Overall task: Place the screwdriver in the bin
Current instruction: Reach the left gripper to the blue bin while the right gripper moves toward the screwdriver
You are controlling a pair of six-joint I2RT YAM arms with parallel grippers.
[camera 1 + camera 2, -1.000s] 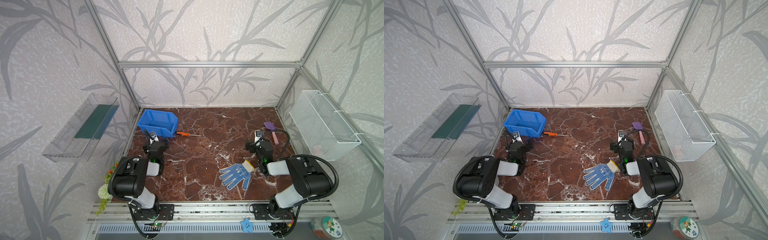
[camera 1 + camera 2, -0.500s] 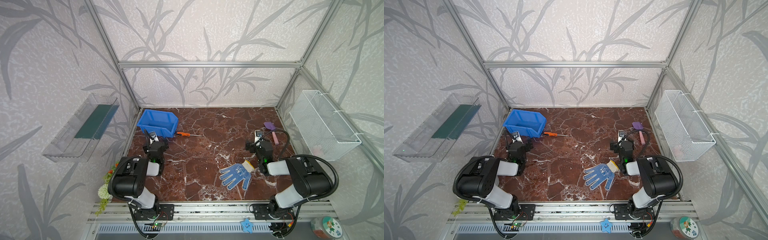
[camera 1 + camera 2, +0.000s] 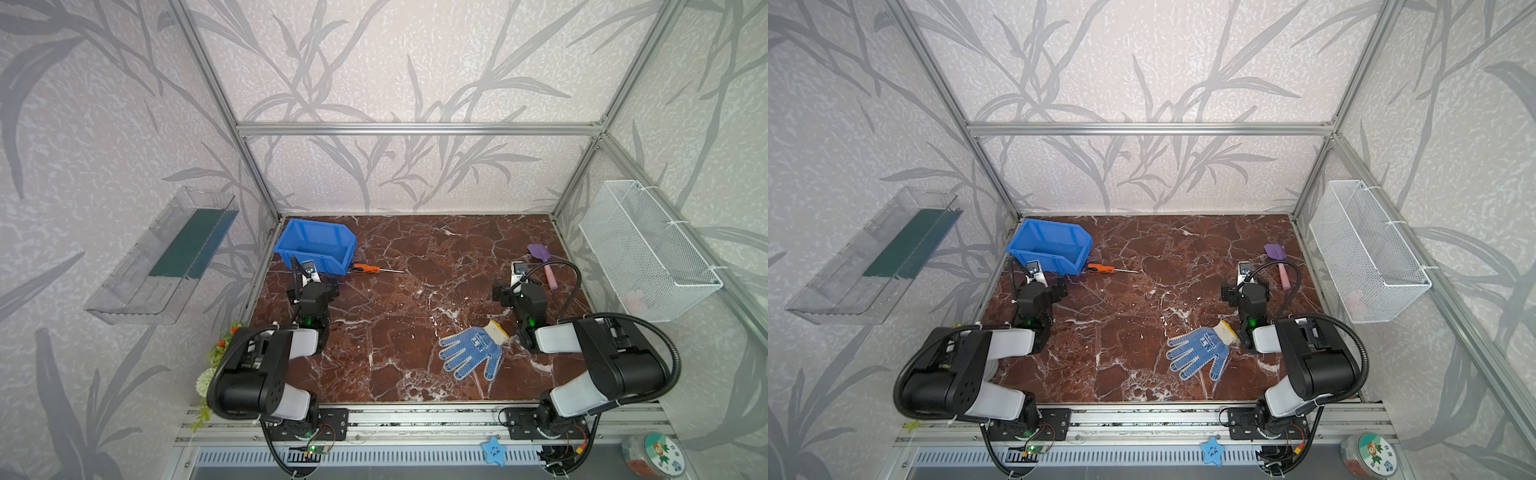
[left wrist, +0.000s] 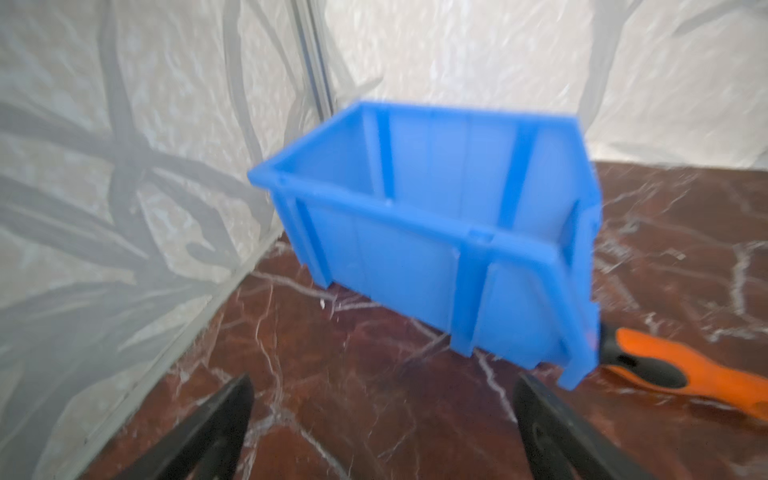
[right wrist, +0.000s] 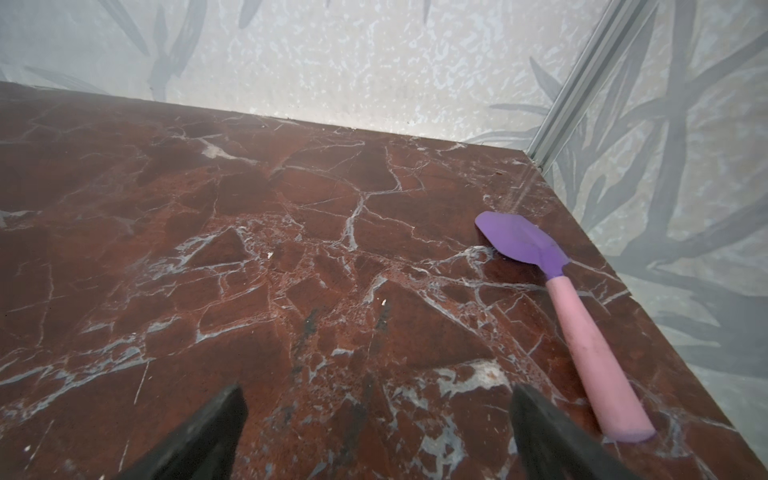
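Only the arms have shifted over the last second. In both top views the two arms lie folded low at the bottom of the frame but have just begun to move, the left one most clearly, and every object keeps its spot. I judge from this that the task has not really begun, and the approach, the pick and the drop are all left to do.

The left pincer point(image 4: 382, 380) is released, its two black fingers spread wide over bare desk point(image 3: 415, 311) with nothing between them. In the left wrist view it faces the long wall of the bin point(image 4: 395, 257). The right pincer point(image 5: 376, 390) is also released and empty, and the toy spatula point(image 5: 582, 332) lies off to its side.

The screwdriver point(image 3: 376, 269) lies flat on the desk in the upper left part of a top view, just beside the lower right corner of the bin point(image 3: 328, 257) and outside it. Whether the two touch I cannot tell. Its long axis runs almost left to right across the frame. The orange and black handle point(image 4: 681, 374) sits at the left end next to the bin, and the thin shaft points right and slightly down, away from the bin. The left arm is the nearer one, and I judge a grip across the handle the natural start. The blue dotted glove point(image 3: 471, 349) lies well apart at lower right
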